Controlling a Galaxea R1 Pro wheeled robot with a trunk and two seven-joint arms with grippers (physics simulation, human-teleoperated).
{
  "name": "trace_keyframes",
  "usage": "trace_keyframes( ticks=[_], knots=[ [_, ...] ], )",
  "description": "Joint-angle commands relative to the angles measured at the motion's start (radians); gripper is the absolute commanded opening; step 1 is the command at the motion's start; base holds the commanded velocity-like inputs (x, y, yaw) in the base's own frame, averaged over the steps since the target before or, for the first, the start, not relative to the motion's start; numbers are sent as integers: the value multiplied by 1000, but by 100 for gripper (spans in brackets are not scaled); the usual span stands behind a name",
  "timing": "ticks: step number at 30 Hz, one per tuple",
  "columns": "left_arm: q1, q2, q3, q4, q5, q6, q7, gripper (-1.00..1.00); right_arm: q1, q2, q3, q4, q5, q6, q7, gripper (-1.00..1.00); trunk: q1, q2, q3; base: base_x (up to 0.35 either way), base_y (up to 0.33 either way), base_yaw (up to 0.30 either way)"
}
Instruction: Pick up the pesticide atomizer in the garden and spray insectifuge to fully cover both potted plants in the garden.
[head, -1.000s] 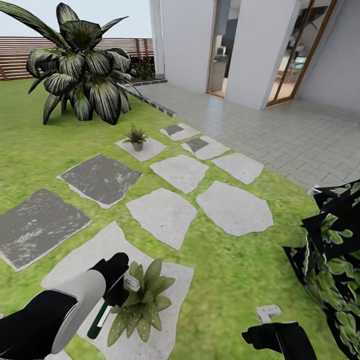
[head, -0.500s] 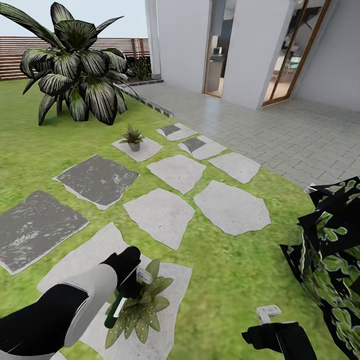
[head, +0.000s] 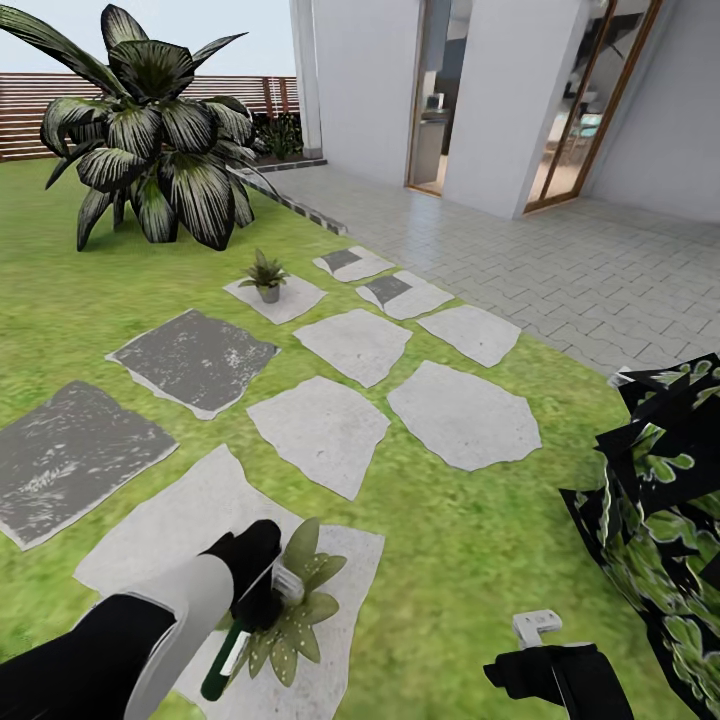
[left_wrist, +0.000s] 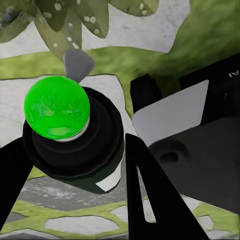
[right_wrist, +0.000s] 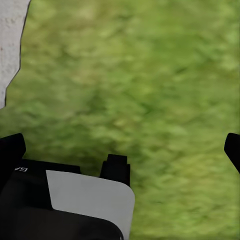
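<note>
the left gripper (head: 252, 590) is clamped on the pesticide atomizer (head: 232, 640), holding it tilted over the near potted plant (head: 295, 610). in the head view the bottle's dark-green body slants down and back toward the robot below the gripper, white label showing, while a pale part of the gripper itself sits right over the speckled leaves. the plant rests on a pale stepping stone (head: 180, 520) in the lawn (head: 470, 540).

in the left wrist view the atomizer (left_wrist: 75, 145) sits between the two dark fingers (left_wrist: 150, 200), its round bright-green end facing the camera, with the plant's leaves (left_wrist: 75, 20) just beyond it.

the second potted plant (head: 265, 275), in a small grey pot, stands well apart on a farther stone, near the big striped-leaf palm (head: 150, 140).

the right gripper (head: 540, 640) hangs low over the grass beside a dark leafy bush (head: 660, 520); in the right wrist view its fingertips (right_wrist: 12, 150) stand wide apart with only grass between them, holding nothing.
</note>
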Motion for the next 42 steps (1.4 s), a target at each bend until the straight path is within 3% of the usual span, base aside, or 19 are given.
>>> trace_keyframes(
  ticks=[1,7,16,21,24,33,42],
  knots=[
    [4,0,-6,-2,-10,2,-10,-100,-1,1,-3,-1,10,2,10,100,0,0,-1,0,0,0],
    [0,-3,-6,-8,-9,2,-11,-100,-1,1,-3,-1,10,2,10,100,0,0,-1,0,0,0],
    [-76,-14,-1,-18,-3,2,-15,-100,-1,1,-3,-1,10,2,10,100,0,0,-1,0,0,0],
    [-80,-14,73,-18,2,2,-15,-100,-1,1,-3,-1,10,2,10,100,0,0,-1,0,0,-1],
    [-78,-14,84,-17,1,2,-15,-100,-1,1,-3,-1,10,2,10,100,0,0,-1,0,0,-118],
    [-74,-12,87,-14,1,2,-15,-100,-1,1,-2,-1,10,2,11,100,0,0,-1,0,0,-274],
    [-70,-13,87,-14,1,2,-15,-100,-1,3,9,46,11,4,16,100,0,0,-1,0,0,-37]
  ],
)
